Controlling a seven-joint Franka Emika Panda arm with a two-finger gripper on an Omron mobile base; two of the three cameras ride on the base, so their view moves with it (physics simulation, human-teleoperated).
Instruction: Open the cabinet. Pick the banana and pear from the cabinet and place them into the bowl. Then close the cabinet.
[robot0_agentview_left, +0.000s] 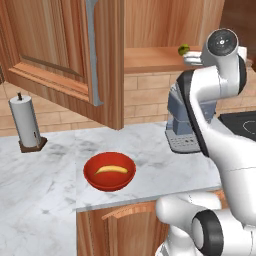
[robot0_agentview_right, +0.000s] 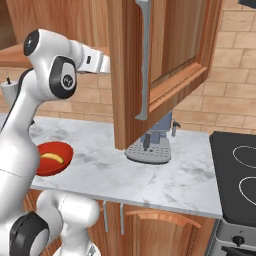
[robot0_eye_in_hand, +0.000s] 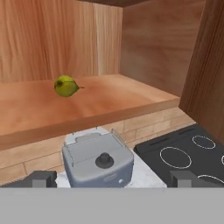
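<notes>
A: Where's the small rounded yellow-green pear (robot0_eye_in_hand: 65, 85)?
B: Ahead of the claw (robot0_eye_in_hand: 113, 178), up and left, loose on the reddish-brown wooden cabinet (robot0_eye_in_hand: 144, 48) shelf. Claw spread wide, holding nothing.
A: Handling?
B: Probably light, smooth, prone to roll. Pinch its round belly, not the stem.

Cabinet (robot0_agentview_left: 75, 55) open, pear (robot0_eye_in_hand: 65, 85) on shelf, banana (robot0_agentview_left: 111, 170) in red bowl (robot0_agentview_left: 109, 171)

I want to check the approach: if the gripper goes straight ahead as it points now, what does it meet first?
Probably the front edge of the cabinet shelf, below the pear; depth is unclear. The gripper is open.
</notes>
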